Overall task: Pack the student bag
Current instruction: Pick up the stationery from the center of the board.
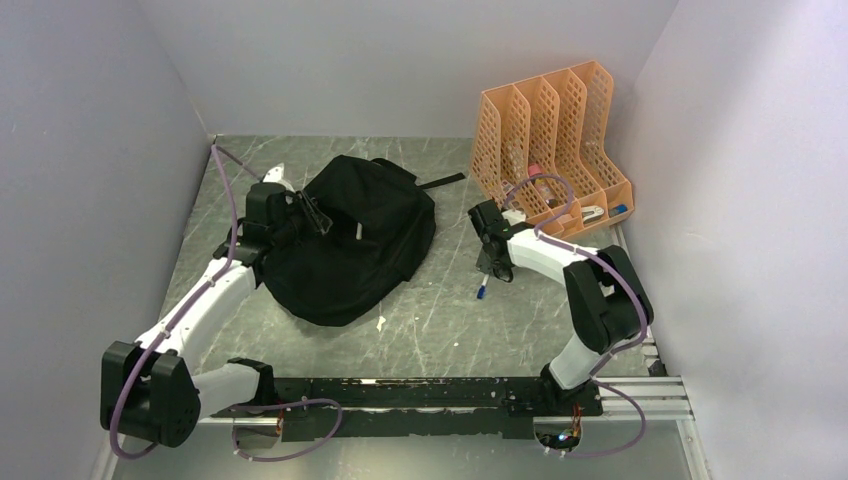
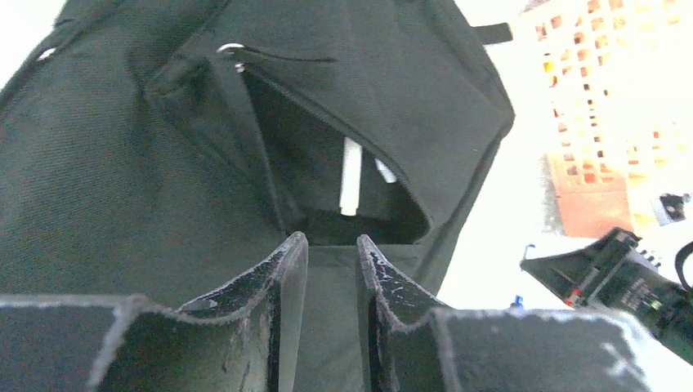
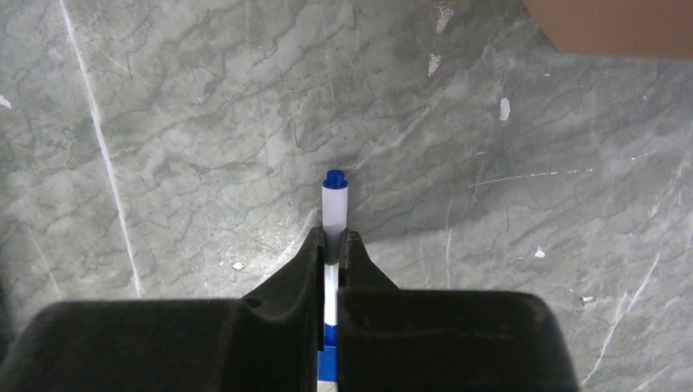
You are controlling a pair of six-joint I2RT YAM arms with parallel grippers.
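Note:
The student bag [image 1: 350, 240] is a floppy black backpack lying left of centre on the marble table. My left gripper [image 1: 305, 213] is at its left edge, part open and empty just above the bag's opening [image 2: 331, 245]. Inside the student bag [image 2: 106, 180] a white pen [image 2: 350, 175] stands in the dark pocket. My right gripper [image 1: 487, 268] is down at the table to the right of the bag. It is shut [image 3: 333, 238] on a white pen with a blue end [image 3: 334, 200], which points down and away from the jaws [image 1: 481, 291].
An orange mesh file organiser [image 1: 550, 140] stands at the back right, with small items in its compartments. Its corner shows in the right wrist view [image 3: 613, 24]. A small white scrap [image 1: 381, 322] lies on the table in front of the bag. Walls close in the left, back and right sides.

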